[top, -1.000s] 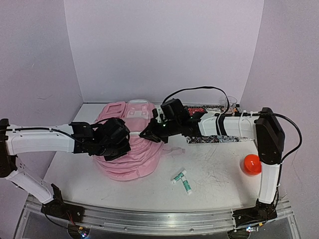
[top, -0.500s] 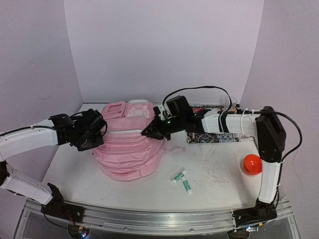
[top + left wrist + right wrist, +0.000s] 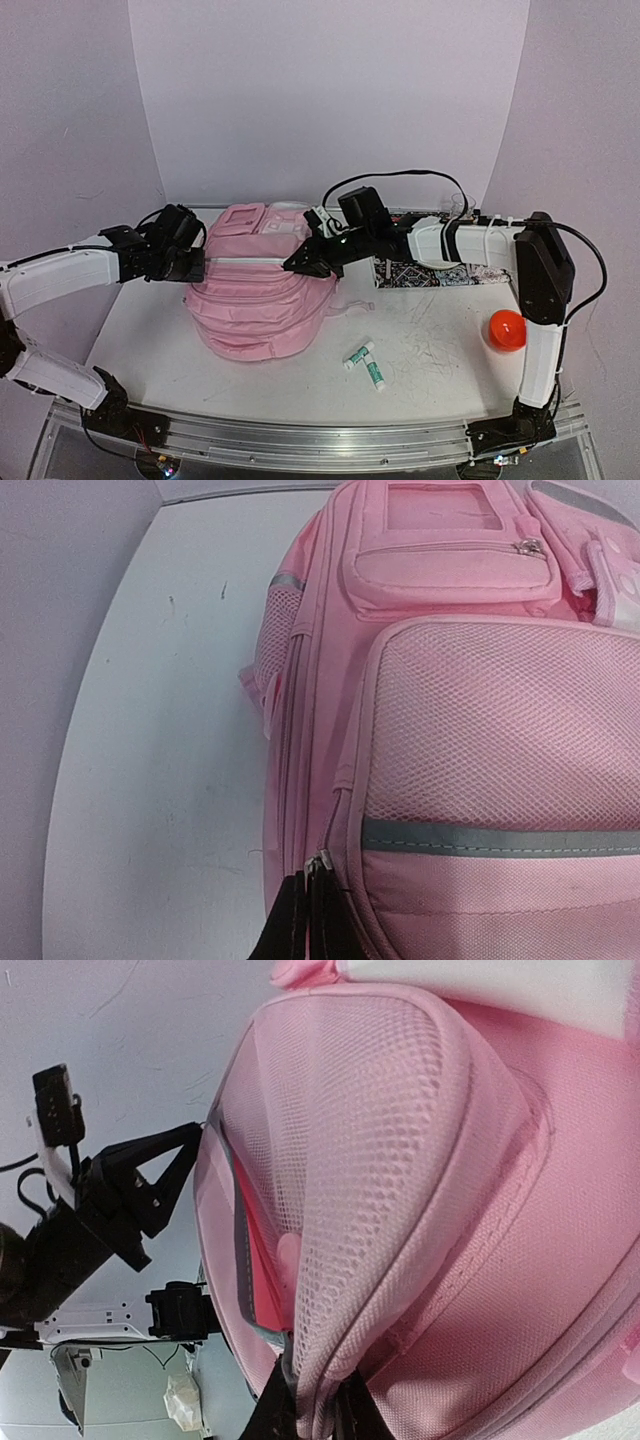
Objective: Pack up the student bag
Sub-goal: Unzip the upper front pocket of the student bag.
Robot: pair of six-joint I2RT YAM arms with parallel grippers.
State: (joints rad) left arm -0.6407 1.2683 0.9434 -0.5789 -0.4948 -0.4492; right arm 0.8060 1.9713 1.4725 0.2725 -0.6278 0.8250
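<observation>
Pink and soft, the large fabric student bag [image 3: 262, 310] lies on the white table [image 3: 440, 345], left of centre. Its mesh-fronted pockets face up and its pale patches point toward the back wall. The left gripper [image 3: 197, 263] sits at the bag's left flank. In its wrist view the two black fingers are pressed tight together, with the small metal zip slider [image 3: 318, 863] right at their tips. They seem to pinch its tab, though the tab itself is hidden between them. From there a closed zip line runs away along the bag's side, beside a grey reflective strip. The right gripper [image 3: 293, 266] reaches in from the other side and rests on the bag's upper right edge. Its jaws stand only a narrow gap apart and clamp a fold of the pink mesh pocket panel [image 3: 380, 1160], which is lifted into a ridge. Under that ridge a darker pink gap shows. Just beside the bag on the right, under the right arm, lies a flat black item with a busy printed pattern [image 3: 432, 273]. Two short green-and-white tubes [image 3: 366, 365] lie together near the front of the table, apart from the bag. A round red bowl [image 3: 505, 329] sits well apart near the right edge.
</observation>
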